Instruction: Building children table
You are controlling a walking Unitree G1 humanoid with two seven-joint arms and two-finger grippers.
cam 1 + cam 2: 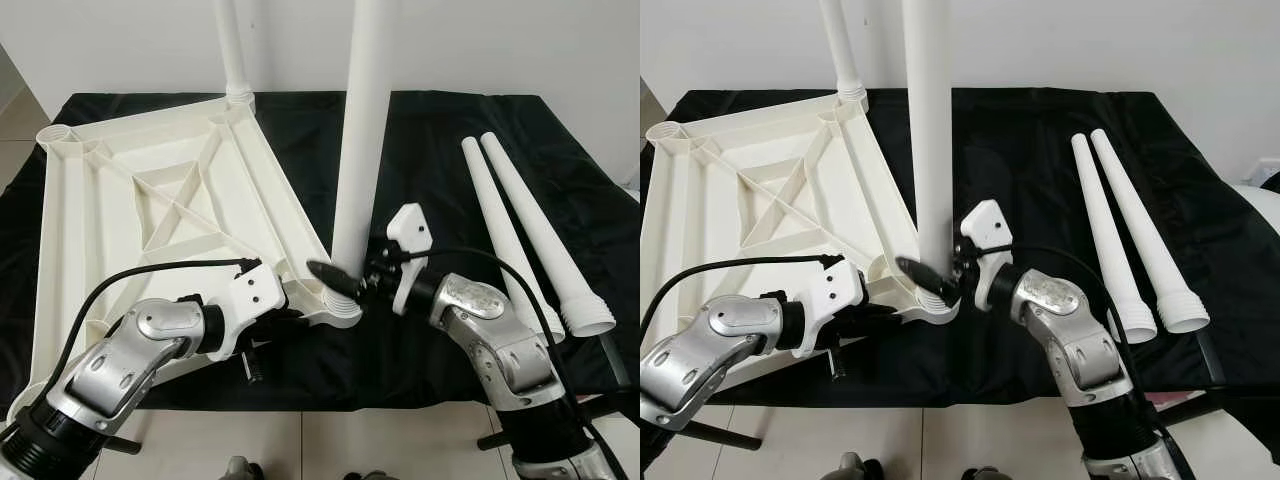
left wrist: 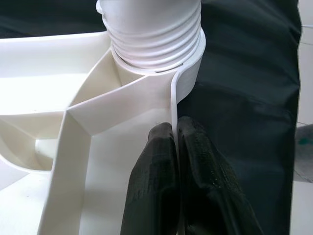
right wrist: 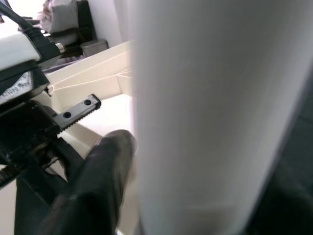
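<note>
Both head views are bright and evenly lit, sharp from edge to edge, with soft diffuse light off the pale wall. The black cloth soaks up light and shows few shadows; the silver arm shells carry small glints. The left wrist view is crisp, with gentle shading inside the white table top ahead of the fingers. The right wrist view is blurred: the white leg against the gripper is out of focus.

Black-draped table; on it, upturned white tabletop at left, two loose white legs side by side at right.
</note>
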